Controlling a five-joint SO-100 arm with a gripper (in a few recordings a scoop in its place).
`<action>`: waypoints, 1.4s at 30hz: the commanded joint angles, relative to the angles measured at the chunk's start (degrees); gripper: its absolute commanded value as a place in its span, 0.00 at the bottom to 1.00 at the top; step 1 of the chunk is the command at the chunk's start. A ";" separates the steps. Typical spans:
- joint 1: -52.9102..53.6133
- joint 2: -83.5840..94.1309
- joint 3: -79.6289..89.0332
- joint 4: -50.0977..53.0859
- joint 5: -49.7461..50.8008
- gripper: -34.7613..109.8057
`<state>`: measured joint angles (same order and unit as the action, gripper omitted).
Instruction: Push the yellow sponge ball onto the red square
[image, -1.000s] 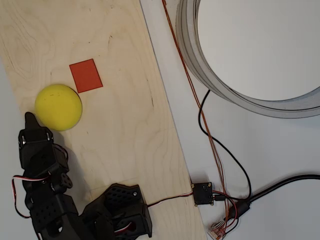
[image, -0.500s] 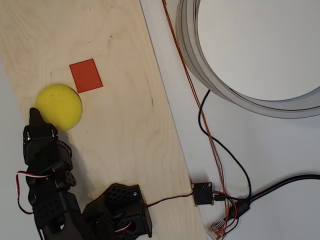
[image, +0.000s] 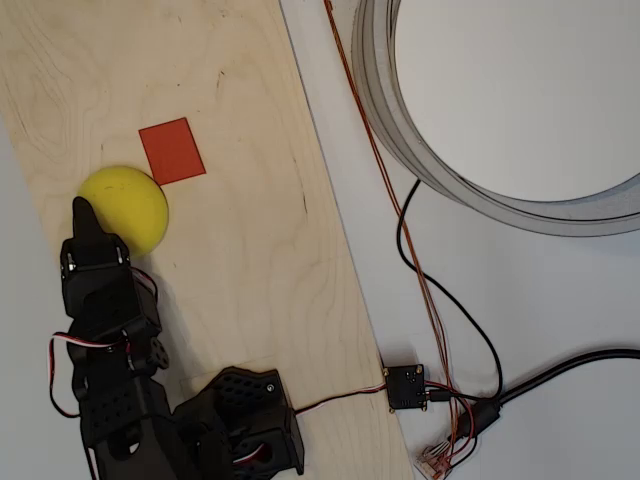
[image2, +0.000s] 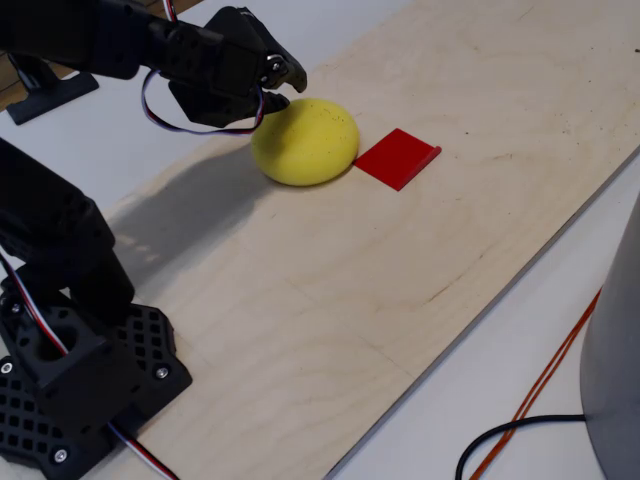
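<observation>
Overhead view, black end effector (image: 85, 212) pressing against matte yellow foam ball (image: 130, 203), finger gap impossible to tell, ball's edge touching flat orange-red rectangular patch (image: 172, 151) on pale plywood surface (image: 250, 250).

Overhead view: gripper (image: 85, 215) covers the yellow sponge ball's (image: 130, 205) lower-left part; jaws' gap unreadable. Ball overlaps red square's (image: 172, 151) lower-left corner. Grey ring (image: 400, 130) cut by frame edge.

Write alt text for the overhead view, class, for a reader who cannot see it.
A black robot gripper presses against the lower-left side of the yellow sponge ball on a pale wooden board. The ball's upper-right edge meets the lower-left corner of the red square. Cables run across the white table right of the board.
</observation>
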<state>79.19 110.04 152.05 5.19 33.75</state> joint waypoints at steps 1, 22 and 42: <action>2.37 0.18 0.53 -1.23 -1.49 0.28; 6.94 -7.38 -1.93 -11.43 -7.03 0.27; 10.72 -18.98 -13.27 -18.02 -15.91 0.27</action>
<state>88.68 90.79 141.06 -11.43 18.72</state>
